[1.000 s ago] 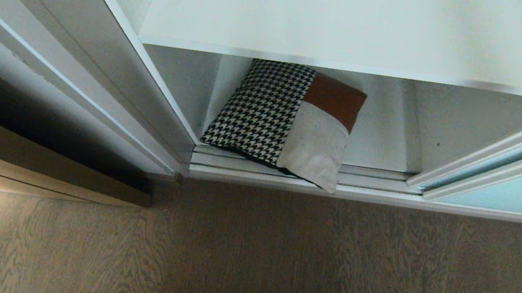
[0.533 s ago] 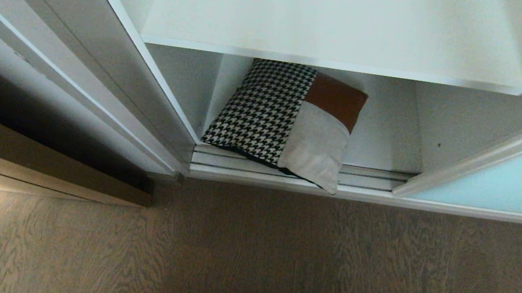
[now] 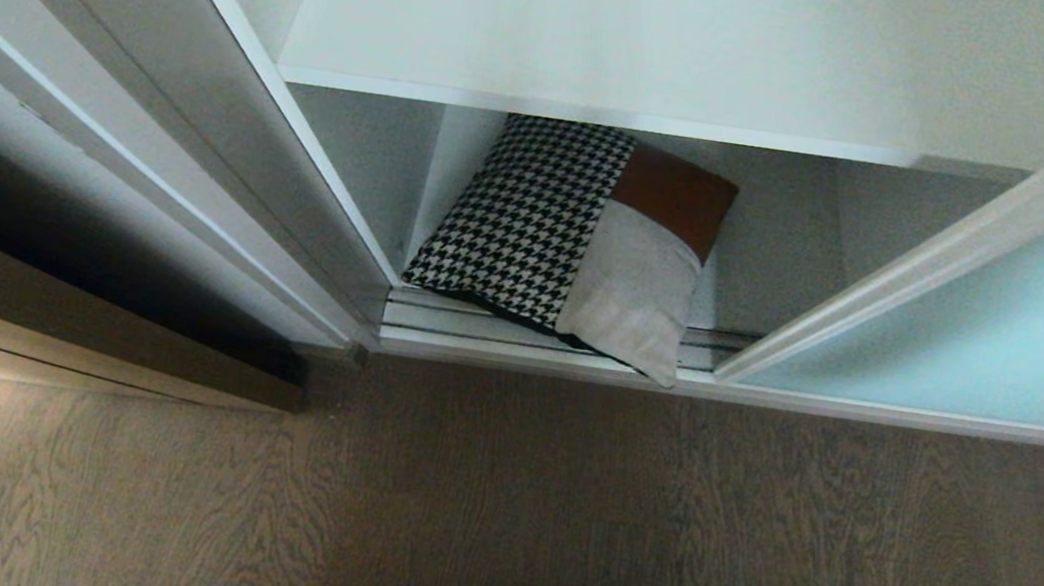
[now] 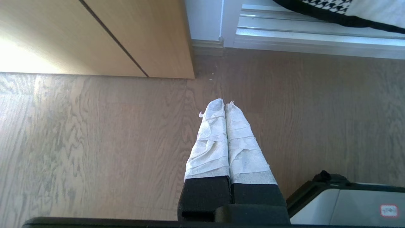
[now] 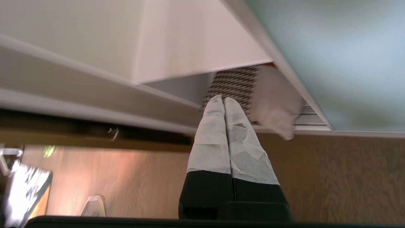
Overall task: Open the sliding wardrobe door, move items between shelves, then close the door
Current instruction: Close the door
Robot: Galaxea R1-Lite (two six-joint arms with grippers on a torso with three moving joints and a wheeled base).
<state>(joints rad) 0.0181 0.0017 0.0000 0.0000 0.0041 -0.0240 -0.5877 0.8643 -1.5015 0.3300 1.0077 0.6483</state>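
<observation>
The houndstooth, cream and rust cushion (image 3: 579, 240) lies on the bottom shelf (image 3: 765, 285), its cream corner hanging over the floor tracks. A white shelf (image 3: 696, 44) spans above it. The aqua sliding wardrobe door (image 3: 1003, 316) covers the right part of the opening, its frame edge close to the cushion's right side. Neither gripper is in the head view. My right gripper (image 5: 224, 98) is shut and empty in front of the wardrobe, pointing toward the cushion (image 5: 272, 101), with the door (image 5: 341, 63) beside it. My left gripper (image 4: 224, 103) hangs shut and empty over the floor.
A tan wood-grain panel (image 3: 71, 345) stands to the left of the wardrobe's white side frame (image 3: 203, 110). Silver door tracks (image 3: 477, 327) run along the wardrobe's front. Wood floor (image 3: 553, 519) fills the foreground. Part of my base (image 4: 348, 202) shows by the left gripper.
The aqua door has slid leftward across the opening, its edge now nearer the cushion. The cushion has not moved.
</observation>
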